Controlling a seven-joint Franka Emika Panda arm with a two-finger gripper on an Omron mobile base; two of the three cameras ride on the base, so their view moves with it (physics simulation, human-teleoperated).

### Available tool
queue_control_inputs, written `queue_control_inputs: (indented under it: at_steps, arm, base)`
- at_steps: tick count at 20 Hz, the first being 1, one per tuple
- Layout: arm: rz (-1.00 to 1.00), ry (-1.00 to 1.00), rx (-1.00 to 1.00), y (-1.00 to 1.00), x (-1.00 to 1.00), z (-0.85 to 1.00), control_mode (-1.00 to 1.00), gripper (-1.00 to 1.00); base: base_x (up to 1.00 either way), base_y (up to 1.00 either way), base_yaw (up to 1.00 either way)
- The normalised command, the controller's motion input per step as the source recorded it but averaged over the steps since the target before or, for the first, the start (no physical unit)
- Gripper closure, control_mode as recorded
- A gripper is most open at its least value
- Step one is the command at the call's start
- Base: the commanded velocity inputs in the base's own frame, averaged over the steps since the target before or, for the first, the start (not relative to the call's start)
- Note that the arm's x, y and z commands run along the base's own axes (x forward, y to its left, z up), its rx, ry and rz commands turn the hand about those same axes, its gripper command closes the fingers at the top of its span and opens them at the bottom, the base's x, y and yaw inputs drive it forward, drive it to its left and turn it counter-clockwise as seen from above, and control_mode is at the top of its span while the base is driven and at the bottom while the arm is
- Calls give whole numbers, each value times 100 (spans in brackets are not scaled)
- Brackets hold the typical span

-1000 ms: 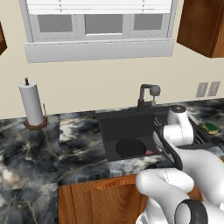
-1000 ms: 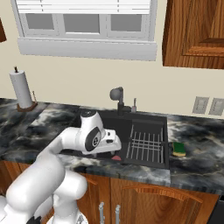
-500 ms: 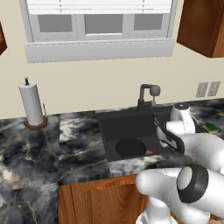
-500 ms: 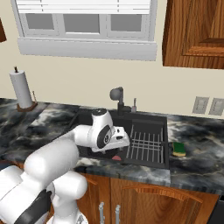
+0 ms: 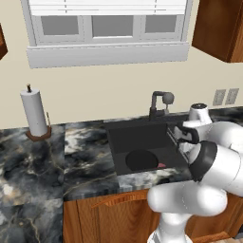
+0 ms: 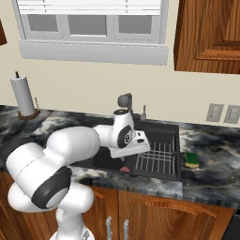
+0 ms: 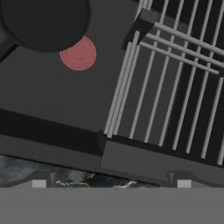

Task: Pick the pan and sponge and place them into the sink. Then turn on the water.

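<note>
Left base view: the pan lies flat on the floor of the sink, left of the small red mark, with the faucet at the far rim. Right base view: the gripper hangs empty over the sink near the drying rack, jaws spread wide, while the sponge sits on the counter right of the basin. Hand view: pan upper left, touching the red mark, rack to the right.

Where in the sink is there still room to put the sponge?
Bare floor lies in the sink in front of the pan, away from the faucet. The drying rack crowds its right side. The sponge sits on the counter beyond.
</note>
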Motion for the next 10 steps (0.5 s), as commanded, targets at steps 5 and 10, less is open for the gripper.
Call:
queue_control_inputs:
  at_steps: [5,10]
  arm:
    - [2,4,0,-45,22,1,-100,-100]
    - [4,0,3,-43,14,-8,-100,-100]
  base:
    - [0,0,0]
    - [0,0,0]
